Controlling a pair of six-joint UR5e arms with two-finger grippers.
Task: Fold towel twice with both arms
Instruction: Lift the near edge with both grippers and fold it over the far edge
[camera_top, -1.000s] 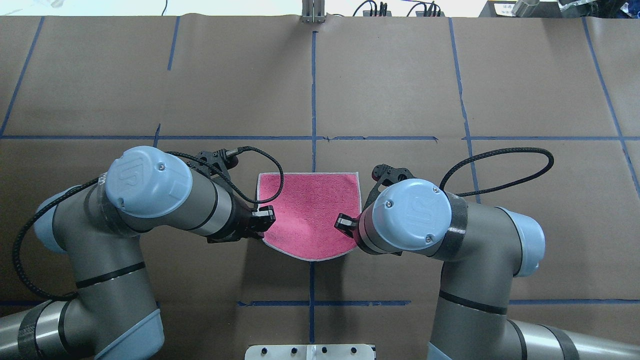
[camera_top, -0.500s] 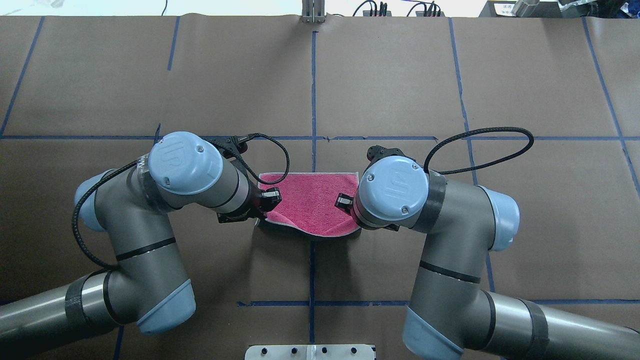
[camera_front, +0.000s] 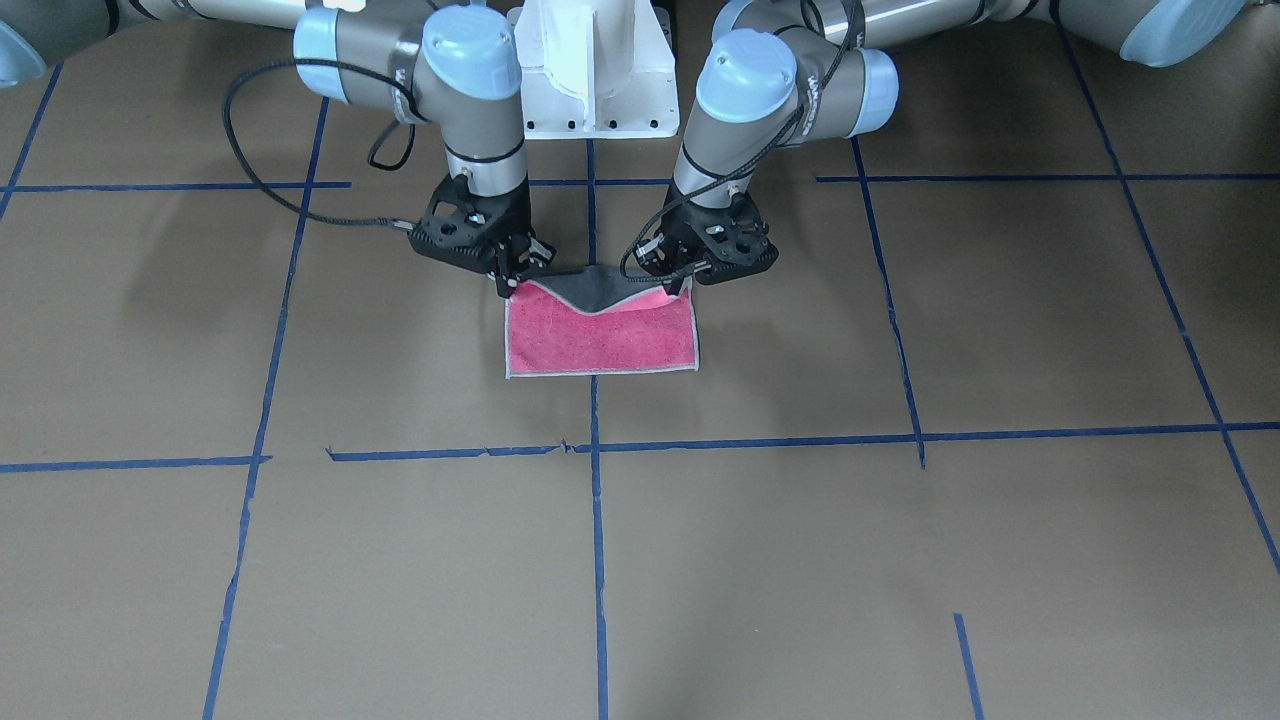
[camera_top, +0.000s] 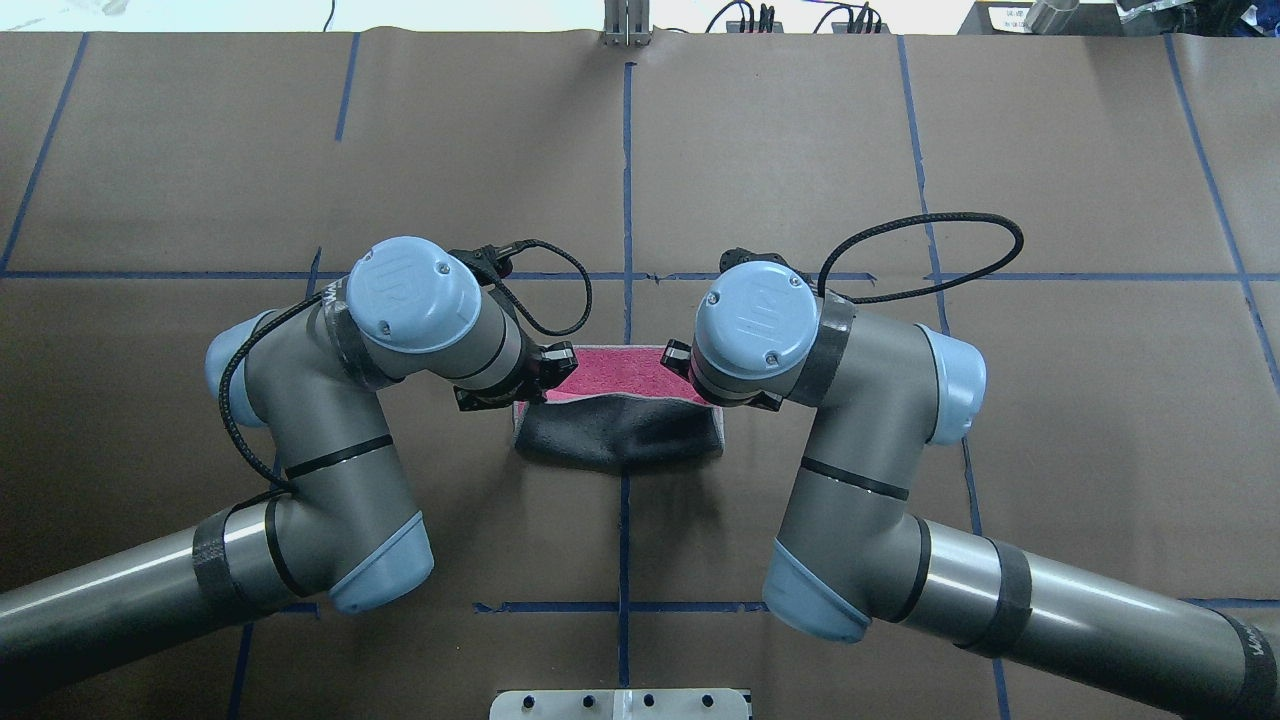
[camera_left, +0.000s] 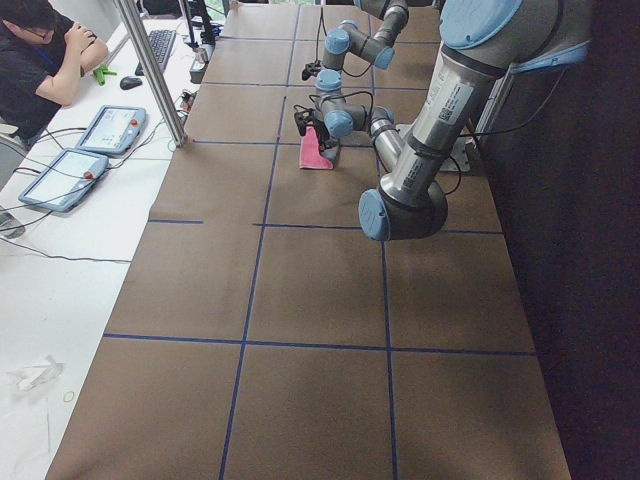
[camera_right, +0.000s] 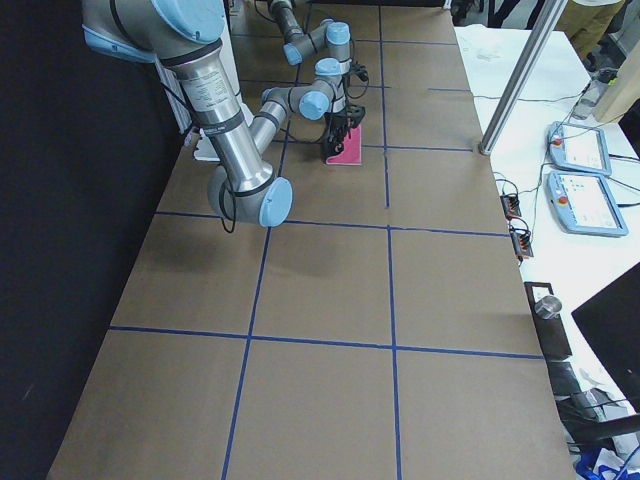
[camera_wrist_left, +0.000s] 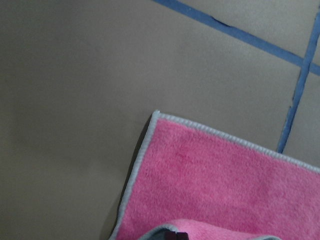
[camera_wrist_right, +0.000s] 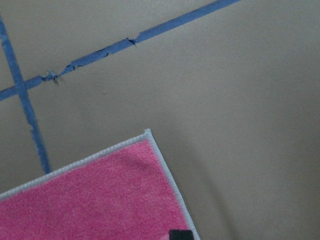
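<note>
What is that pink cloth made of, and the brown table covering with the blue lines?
Towel: looks like soft terry or microfibre, judging by its fuzzy nap; pink one face, dark grey the other, pale stitched edging. Table covering: probably brown paper, matte, no sheen. Blue lines: likely adhesive tape, torn and ragged in spots.

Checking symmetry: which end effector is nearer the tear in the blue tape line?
Right: the right end effector is just short of the tear; the left end effector farther left.
</note>
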